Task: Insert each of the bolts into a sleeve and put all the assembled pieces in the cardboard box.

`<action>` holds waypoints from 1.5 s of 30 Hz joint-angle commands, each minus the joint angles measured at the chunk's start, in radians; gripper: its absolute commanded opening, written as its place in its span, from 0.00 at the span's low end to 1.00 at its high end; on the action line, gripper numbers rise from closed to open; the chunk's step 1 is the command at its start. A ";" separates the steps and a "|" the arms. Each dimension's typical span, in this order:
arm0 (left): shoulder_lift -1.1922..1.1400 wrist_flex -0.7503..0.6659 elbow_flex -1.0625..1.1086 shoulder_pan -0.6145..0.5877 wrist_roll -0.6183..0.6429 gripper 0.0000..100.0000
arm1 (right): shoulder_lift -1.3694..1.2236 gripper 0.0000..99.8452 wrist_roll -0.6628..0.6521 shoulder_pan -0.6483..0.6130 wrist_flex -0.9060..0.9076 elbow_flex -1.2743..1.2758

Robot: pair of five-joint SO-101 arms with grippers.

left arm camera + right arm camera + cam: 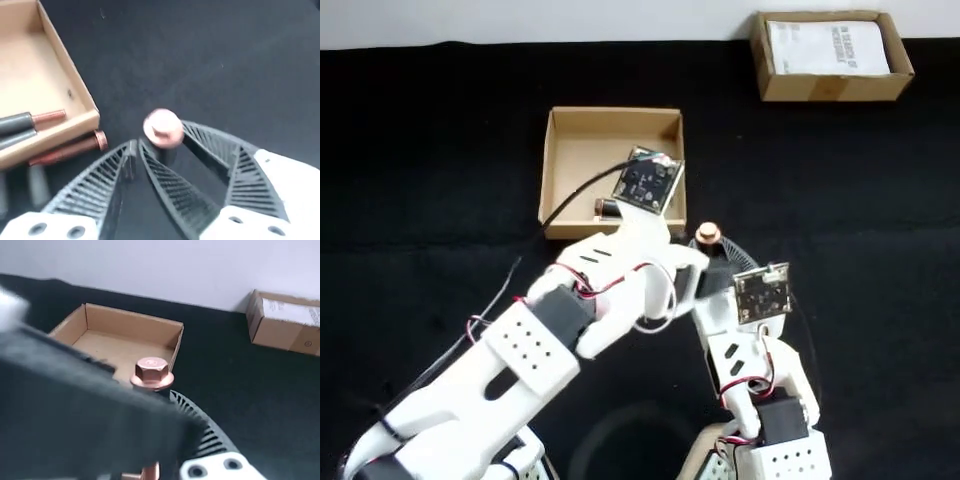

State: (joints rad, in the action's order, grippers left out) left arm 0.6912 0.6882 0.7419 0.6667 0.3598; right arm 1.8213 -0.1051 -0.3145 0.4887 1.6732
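One copper-coloured hex-head bolt (707, 235) stands upright in a dark cylindrical sleeve (163, 152), which the right gripper (712, 250) seems to pinch, at four o'clock of the open brown cardboard box (544, 170). The left gripper (136, 145), fingertips spread wide, waits just beside. I would lift the piece above the wall, then release low inside.

Desk (420, 120) – flat black. Cardboard box (560, 150) plain tan, no markings. Second box (830, 88) same tan, with a white sheet (830, 45) carrying dark print. Bolt (162, 127) coppery pink, shiny head. Sleeves (15, 122) dark grey. Arms (520, 350) white – black motor blocks, red and white wires. Wall (150, 265) plain white.
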 commanded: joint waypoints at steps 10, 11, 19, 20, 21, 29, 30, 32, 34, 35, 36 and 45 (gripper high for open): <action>0.478 0.520 -0.166 -0.071 -0.034 0.25 | -0.269 0.01 0.005 0.010 -0.027 -0.271; 0.515 0.517 -0.156 -0.108 -0.068 0.21 | -0.341 0.01 0.005 0.010 -0.027 -0.326; 0.808 0.376 0.116 -0.461 -0.221 0.03 | -0.993 0.01 -0.089 -0.013 -0.027 -0.822; 0.848 0.351 0.168 -0.489 -0.222 0.03 | -1.073 0.01 -0.127 -0.025 -0.027 -0.880; 0.891 0.328 0.223 -0.513 -0.222 0.02 | -1.147 0.01 -0.163 -0.039 -0.027 -0.934; 1.124 0.160 0.630 -0.731 -0.216 0.01 | -1.649 0.01 -0.466 -0.120 -0.027 -1.297; 1.118 0.143 0.657 -0.750 -0.216 0.01 | -1.702 0.01 -0.500 -0.131 -0.027 -1.328; 1.124 0.114 0.711 -0.782 -0.206 0.01 | -1.794 0.01 -0.572 -0.153 -0.027 -1.377; 1.125 0.075 0.769 -0.812 -0.153 0.01 | -1.871 0.01 -0.647 -0.177 -0.027 -1.412; 1.125 0.049 0.805 -0.825 -0.121 0.01 | -1.903 0.01 -0.687 -0.188 -0.027 -1.426; 1.125 0.015 0.848 -0.837 -0.087 0.01 | -1.934 0.01 -0.729 -0.196 -0.027 -1.442; 1.124 -0.083 0.954 -0.863 0.023 0.01 | -2.160 0.01 -0.974 -0.214 -0.027 -1.598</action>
State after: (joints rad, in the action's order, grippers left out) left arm 1.8082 0.6191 1.6778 -0.1849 0.3690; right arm -0.3115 -1.0211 -0.5201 0.4826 0.1788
